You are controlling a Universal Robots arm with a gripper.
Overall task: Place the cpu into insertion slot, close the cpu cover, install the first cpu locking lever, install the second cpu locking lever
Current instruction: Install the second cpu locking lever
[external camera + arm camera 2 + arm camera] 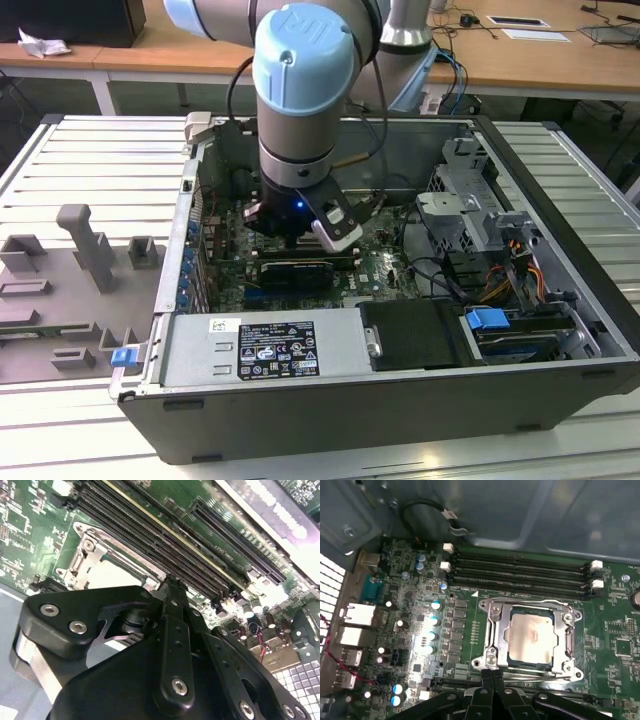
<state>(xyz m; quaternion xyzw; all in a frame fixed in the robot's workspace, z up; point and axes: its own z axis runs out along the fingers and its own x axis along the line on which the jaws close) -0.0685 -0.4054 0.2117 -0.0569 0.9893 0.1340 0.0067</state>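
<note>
CPU [530, 639]: seated in slot [495, 647], so placement looks complete | cover [532, 605]: down around the chip, framing it | gripper [492, 677]: fingers together, empty, at the socket's 6 o'clock edge, poised at the lever side

In the first wrist view the claw [492, 677] sits at 6 o'clock of the insertion slot [530, 639], touching its rim. The memory slots [520, 572] lie close at 12, capacitors [434, 627] at 9. The case wall [520, 510] rises beyond the slots. Above the cpu [530, 637] is open room.
</note>
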